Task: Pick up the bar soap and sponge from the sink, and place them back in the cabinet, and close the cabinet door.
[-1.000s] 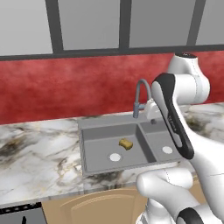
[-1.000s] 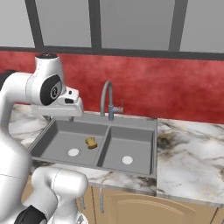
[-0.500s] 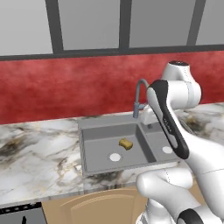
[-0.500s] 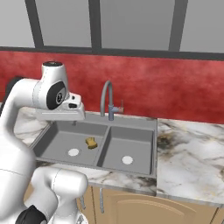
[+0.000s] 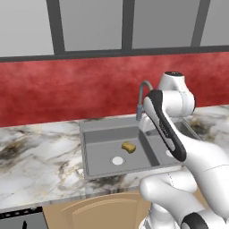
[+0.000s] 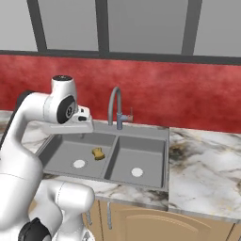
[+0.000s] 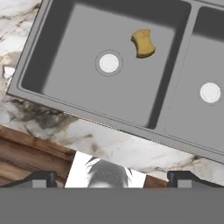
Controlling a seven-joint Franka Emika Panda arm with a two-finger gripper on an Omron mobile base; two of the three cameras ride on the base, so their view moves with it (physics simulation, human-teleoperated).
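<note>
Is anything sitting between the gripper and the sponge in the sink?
Nothing visible does. The sponge lies alone on the left basin floor of the sink, near its drain, with open space between it and the open gripper.

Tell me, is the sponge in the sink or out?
In. The sponge lies on the floor of the sink's left basin, near the white drain.

No text, label, brand, number or sign can be read anywhere in these pictures.
</note>
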